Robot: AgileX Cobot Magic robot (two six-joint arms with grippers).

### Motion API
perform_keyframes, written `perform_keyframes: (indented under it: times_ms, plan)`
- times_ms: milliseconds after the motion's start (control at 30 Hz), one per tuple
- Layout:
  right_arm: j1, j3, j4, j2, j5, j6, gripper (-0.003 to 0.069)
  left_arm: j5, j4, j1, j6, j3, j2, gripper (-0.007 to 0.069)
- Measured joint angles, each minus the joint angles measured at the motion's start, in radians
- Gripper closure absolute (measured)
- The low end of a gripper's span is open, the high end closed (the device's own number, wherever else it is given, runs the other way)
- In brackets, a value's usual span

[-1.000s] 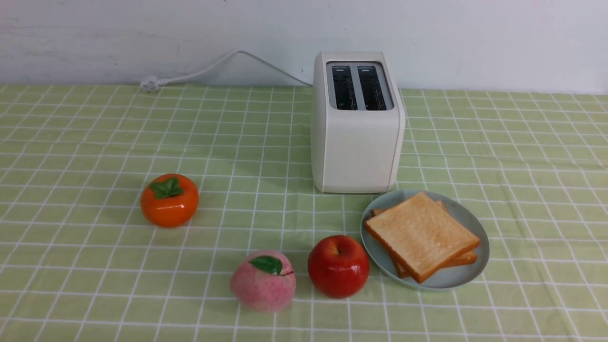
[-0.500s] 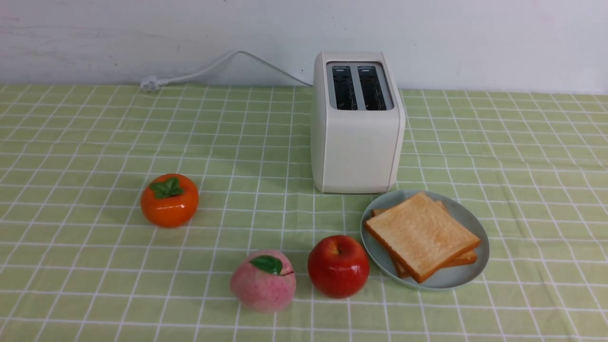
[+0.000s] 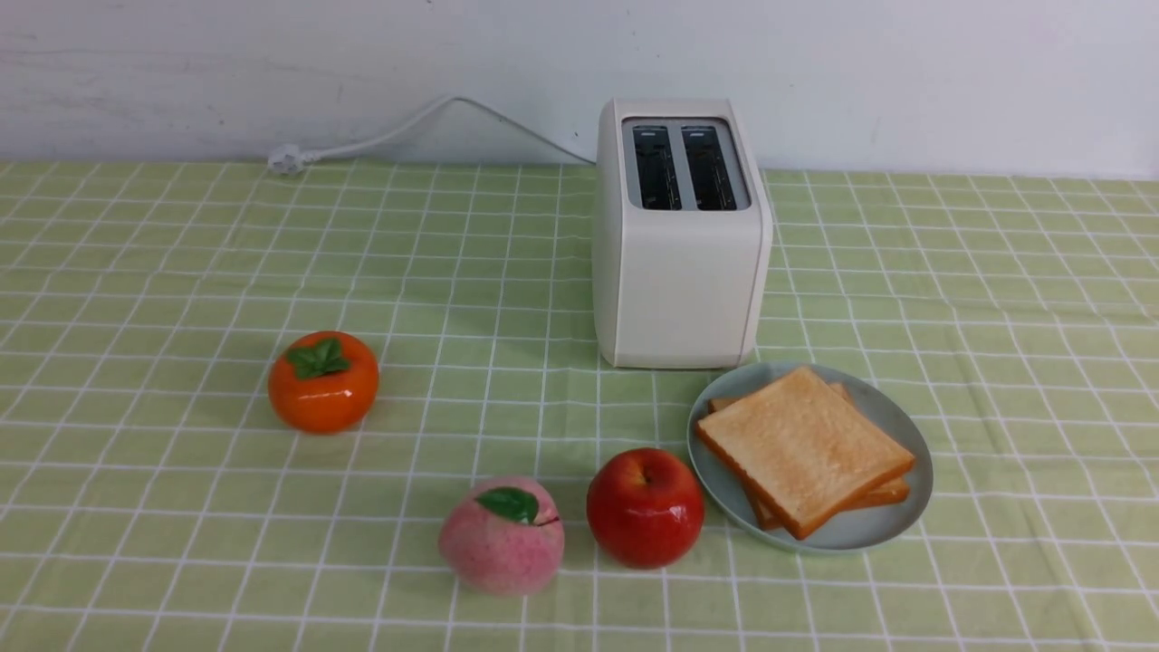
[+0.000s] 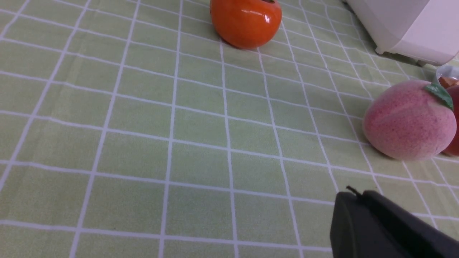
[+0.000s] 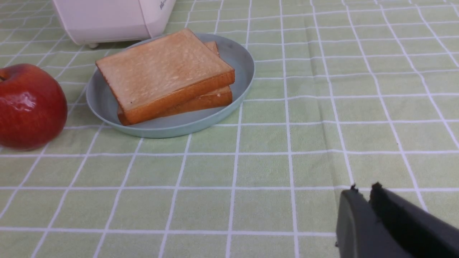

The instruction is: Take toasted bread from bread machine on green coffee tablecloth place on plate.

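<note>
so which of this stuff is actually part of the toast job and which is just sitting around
Part of the job:
toasted bread, two slices stacked on the plate
plate
bread machine, both slots empty
green coffee tablecloth

Just lying about:
persimmon
peach
red apple

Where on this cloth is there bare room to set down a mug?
The tablecloth is bare right of the plate and toaster, and left of the persimmon. It is crowded where peach, apple and plate sit together.

lower toast (image 3: pixel 883 494) mostly covered, both arms unseen
</note>
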Motion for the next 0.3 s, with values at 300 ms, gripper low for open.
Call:
perform_keyframes:
  times_ms: [300]
  plan:
    - [0.000, 0.000, 0.000, 0.000, 0.000, 0.000, 0.0582, 0.000, 0.000, 0.000, 0.000, 0.000, 0.000, 0.0613]
